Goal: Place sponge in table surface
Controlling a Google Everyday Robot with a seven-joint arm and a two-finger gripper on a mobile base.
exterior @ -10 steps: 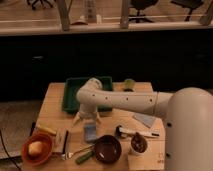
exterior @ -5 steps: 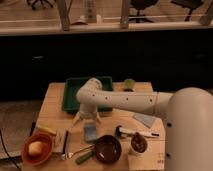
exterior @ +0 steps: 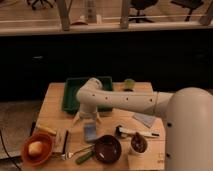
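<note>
The sponge [exterior: 91,132], a small light-blue block, lies flat on the tan wooden table surface [exterior: 55,102], just in front of the dark green tray [exterior: 72,95]. My gripper [exterior: 87,120] hangs from the white arm right above and slightly behind the sponge. Its two white fingers [exterior: 77,119] are spread apart and point down, and nothing is between them. The sponge sits apart from them on the wood.
A dark round pan [exterior: 107,149] and a brown cup [exterior: 138,144] stand near the front edge. An orange bowl with a yellow fruit [exterior: 36,148] is front left, with utensils [exterior: 65,142] beside it. A grey-blue wedge [exterior: 145,120] and a black-and-white tool [exterior: 135,132] lie right.
</note>
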